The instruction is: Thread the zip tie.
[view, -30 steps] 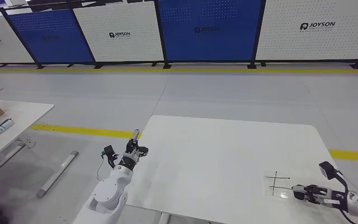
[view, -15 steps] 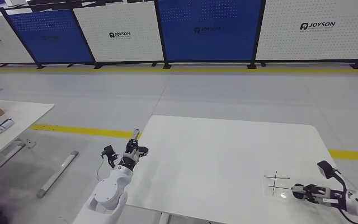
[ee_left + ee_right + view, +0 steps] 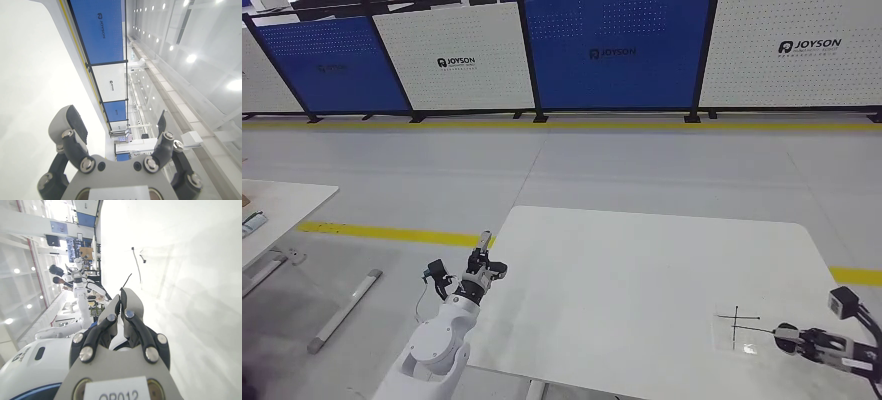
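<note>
Our right gripper (image 3: 121,294) is clenched on a black tie (image 3: 126,280). Its pads are pressed together, and a short, stiff length of the tie sticks out past the fingertips, over the table (image 3: 189,247). In the top view the right gripper (image 3: 783,337) sits over the table (image 3: 642,270) at its near right corner.

Just ahead of it, further in from that corner, loose ties (image 3: 137,265) lie flat on the table. Seen from above, the loose ties (image 3: 738,318) show as thin dark lines crossing one another. We cannot tell whether the held tie touches any of them.

Our left gripper (image 3: 118,115) is released, its jaws spread wide with nothing between them. In the top view the left gripper (image 3: 482,248) stands at the table's left edge, well apart from the ties and from the right gripper.
</note>
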